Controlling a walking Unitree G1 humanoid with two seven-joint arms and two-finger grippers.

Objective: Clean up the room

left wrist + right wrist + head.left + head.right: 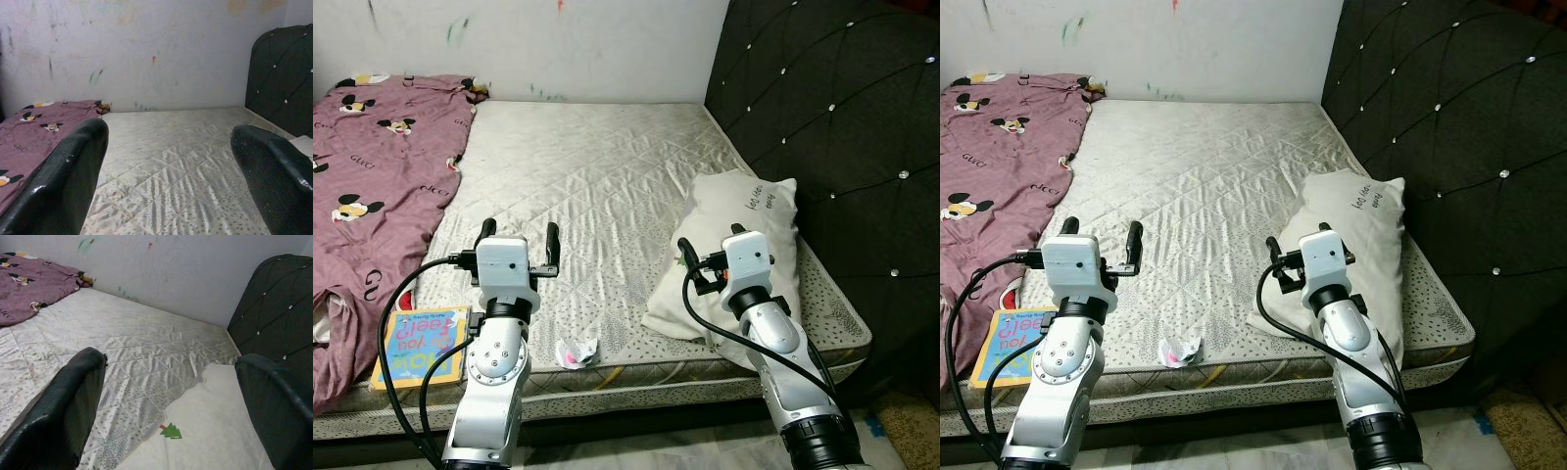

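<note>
A bare quilted mattress lies before me. On its left side is a purple cartoon-print blanket. A white pillow rests at the right edge by the headboard, and the right wrist view shows the pillow with a small green tree print. A yellow and blue children's book lies at the near left edge. A small crumpled white wrapper sits near the front edge. My left gripper hovers open over the front of the mattress, between book and wrapper. My right gripper is open above the pillow's near end.
A black tufted headboard runs along the right side. A white wall with paint marks stands behind the bed. Bare floor shows at the lower right past the mattress corner.
</note>
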